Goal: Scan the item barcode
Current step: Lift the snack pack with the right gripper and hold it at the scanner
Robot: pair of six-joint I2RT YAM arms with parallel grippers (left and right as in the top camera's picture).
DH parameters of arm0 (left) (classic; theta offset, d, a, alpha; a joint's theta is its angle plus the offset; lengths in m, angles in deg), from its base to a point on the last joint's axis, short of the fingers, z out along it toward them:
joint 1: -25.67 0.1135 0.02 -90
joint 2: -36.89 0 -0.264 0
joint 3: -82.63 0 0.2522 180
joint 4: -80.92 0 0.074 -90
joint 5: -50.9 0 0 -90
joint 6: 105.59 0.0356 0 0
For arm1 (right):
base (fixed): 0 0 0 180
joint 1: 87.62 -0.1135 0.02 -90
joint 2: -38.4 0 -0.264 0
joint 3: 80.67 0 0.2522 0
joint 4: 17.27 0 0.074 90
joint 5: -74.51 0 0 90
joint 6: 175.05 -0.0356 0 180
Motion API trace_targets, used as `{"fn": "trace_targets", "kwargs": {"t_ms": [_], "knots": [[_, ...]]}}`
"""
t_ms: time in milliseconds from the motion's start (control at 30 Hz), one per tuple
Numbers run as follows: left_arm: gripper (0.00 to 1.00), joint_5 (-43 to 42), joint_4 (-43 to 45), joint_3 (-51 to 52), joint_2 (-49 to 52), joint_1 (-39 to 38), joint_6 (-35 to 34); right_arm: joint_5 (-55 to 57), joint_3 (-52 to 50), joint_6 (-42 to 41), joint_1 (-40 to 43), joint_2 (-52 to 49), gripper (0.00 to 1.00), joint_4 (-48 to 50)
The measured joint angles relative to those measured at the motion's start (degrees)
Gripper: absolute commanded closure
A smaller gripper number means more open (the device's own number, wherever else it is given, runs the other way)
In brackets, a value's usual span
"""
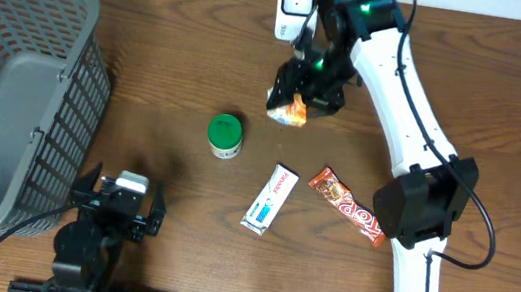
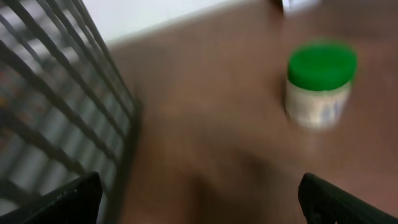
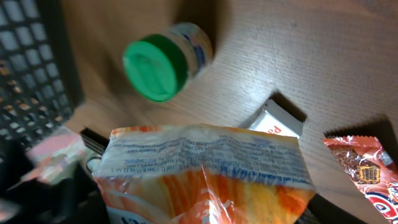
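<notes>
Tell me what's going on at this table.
The right gripper has its jaws closed on an orange-and-white crinkly snack packet, holding it close to the white barcode scanner at the far edge of the wooden table. The left gripper sits open and empty beside the grey plastic basket. A green-lidded jar, a white wrapped bar and a red chocolate bar lie on the tabletop.

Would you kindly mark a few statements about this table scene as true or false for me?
1. The right gripper holds the orange packet. True.
2. The green-lidded jar sits inside the basket. False: it stands on the table, outside the basket.
3. The left gripper is open and empty. True.
4. The red bar lies across the white bar. False: they lie apart.
</notes>
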Motion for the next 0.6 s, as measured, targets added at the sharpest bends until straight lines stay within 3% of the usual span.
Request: {"fn": "trace_targets", "kwargs": {"t_ms": [233,400,600], "knots": [[0.02,-0.02,-16.98,0.02,0.02,0.00,0.07,-2.56,3.78,-1.29,0.00,0.02,0.38,-2.75],[0.02,-0.04,-17.97,-0.48,0.02,0.00,0.17,-3.63,3.80,-1.33,0.00,0.02,0.39,-1.11],[0.02,-0.02,-18.08,-0.57,0.02,0.00,0.20,6.97,3.85,-1.55,-0.02,0.04,0.39,12.98]]}}
